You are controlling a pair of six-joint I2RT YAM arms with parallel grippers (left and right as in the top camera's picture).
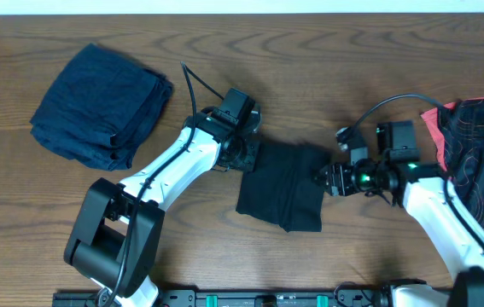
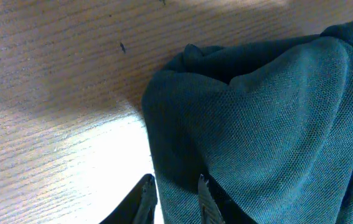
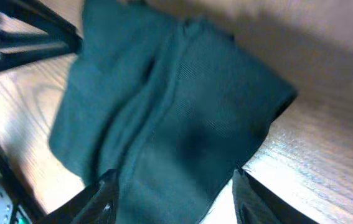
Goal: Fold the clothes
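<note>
The black shirt (image 1: 282, 188) lies part-folded at the centre of the worktop (image 1: 327, 68), its long axis running roughly 12 to 6 in the overhead view. Your left gripper (image 1: 242, 159) sits at its 9 o'clock edge, pressed nearly together but not yet pinching the hem. Your right gripper (image 1: 329, 179) stands at its 3 o'clock edge, spread wide and holding nothing, with the cloth's near edge between its fingers (image 3: 104, 196). Both are about equally close, on opposite edges. I judge the coming fold turns across that axis, so the right must close first. The folded navy garment (image 1: 101, 107) lies at 10 o'clock and the coral-patterned garment (image 1: 481, 128) at 3, both well apart.
</note>
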